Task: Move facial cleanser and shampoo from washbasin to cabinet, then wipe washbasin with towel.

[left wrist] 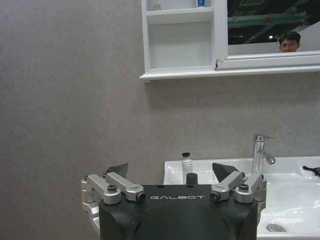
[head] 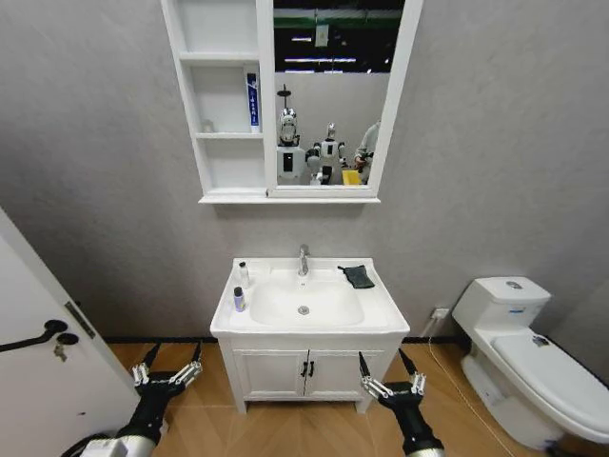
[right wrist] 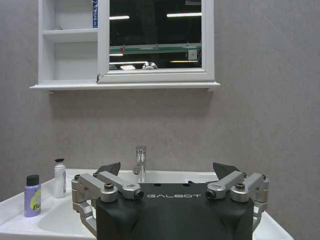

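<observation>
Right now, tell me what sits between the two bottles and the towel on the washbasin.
In the head view, the bowl and the chrome tap lie between the bottles on the washbasin's left rim and the dark towel at its back right.

Both arms reach forward and low, side by side and well apart, wrists level. The left gripper sits low on the robot's left with its two fingers splayed wide into a V, nothing between them. The right gripper sits low on the robot's right at about the same height, fingers spread just as wide and holding nothing. In each wrist view the black gripper body sits level, silver linkages folded outward on both sides
</observation>
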